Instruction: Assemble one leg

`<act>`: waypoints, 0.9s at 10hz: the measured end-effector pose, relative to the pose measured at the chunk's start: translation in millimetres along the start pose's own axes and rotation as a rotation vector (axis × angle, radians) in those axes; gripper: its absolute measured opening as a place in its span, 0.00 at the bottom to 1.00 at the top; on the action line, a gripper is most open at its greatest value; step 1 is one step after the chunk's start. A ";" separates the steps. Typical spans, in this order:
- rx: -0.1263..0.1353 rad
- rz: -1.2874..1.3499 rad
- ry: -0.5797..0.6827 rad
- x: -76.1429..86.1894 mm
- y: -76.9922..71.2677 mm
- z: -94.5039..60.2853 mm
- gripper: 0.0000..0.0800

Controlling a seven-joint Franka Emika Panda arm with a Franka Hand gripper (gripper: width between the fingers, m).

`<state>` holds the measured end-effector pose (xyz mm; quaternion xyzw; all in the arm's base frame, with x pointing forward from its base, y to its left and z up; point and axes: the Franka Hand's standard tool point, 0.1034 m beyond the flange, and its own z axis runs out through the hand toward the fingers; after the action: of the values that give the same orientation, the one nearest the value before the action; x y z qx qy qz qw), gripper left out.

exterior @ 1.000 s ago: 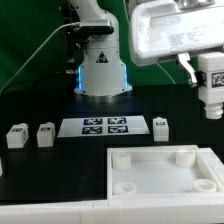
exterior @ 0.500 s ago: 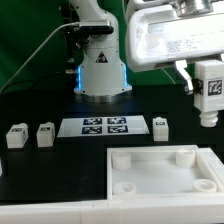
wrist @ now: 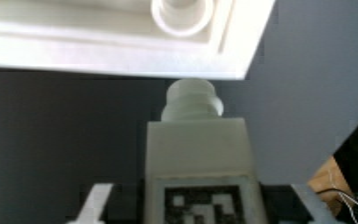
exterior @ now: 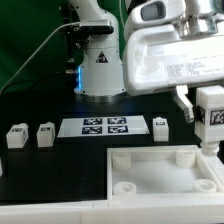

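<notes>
White square plate [exterior: 140, 155] lies nearest. At its far corner on ext. view's right, gripper [wrist: 197, 205] pinches the leg [exterior: 212, 118] btwn its fingers. The leg is upright, tag showing, peg end near plate edge. Behind: marker board [exterior: 105, 126] w/ second leg [exterior: 160, 126] beside it. Third leg [exterior: 45, 134] and fourth leg [exterior: 15, 136] are opposite. Robot base [exterior: 100, 65] farthest.
</notes>
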<state>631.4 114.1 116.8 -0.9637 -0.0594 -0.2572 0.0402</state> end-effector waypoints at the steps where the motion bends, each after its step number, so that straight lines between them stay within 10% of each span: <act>1: 0.000 0.000 -0.006 -0.9 -0.2 0.5 0.36; 9: -0.007 -0.014 -0.076 -23.5 6.6 27.2 0.36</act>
<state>625.4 108.4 81.2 -0.9725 -0.0667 -0.2209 0.0326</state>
